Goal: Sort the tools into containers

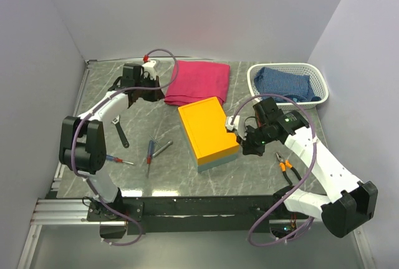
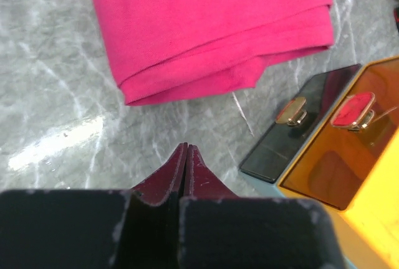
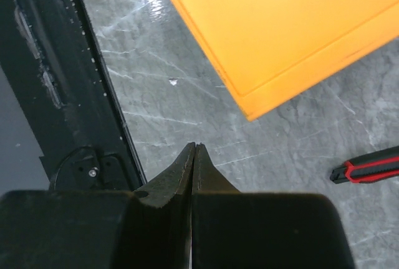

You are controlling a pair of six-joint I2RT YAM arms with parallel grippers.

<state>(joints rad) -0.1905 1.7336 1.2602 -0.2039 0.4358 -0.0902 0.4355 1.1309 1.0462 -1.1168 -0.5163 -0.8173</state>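
The box with the orange-yellow top stands mid-table, lid down; the left wrist view shows its clear side panel and latches. The white slotted basket is at the back right. A dark wrench, two blue-and-red-handled screwdrivers and a thin grey tool lie left of the box. Orange-handled pliers lie on its right. A red-and-black handle shows in the right wrist view. My left gripper is shut and empty near the pink cloth. My right gripper is shut and empty beside the box's near right corner.
A folded pink cloth lies at the back, behind the box. A blue cloth fills the basket. The table's black front rail is close to my right gripper. Grey walls close in the left, right and back.
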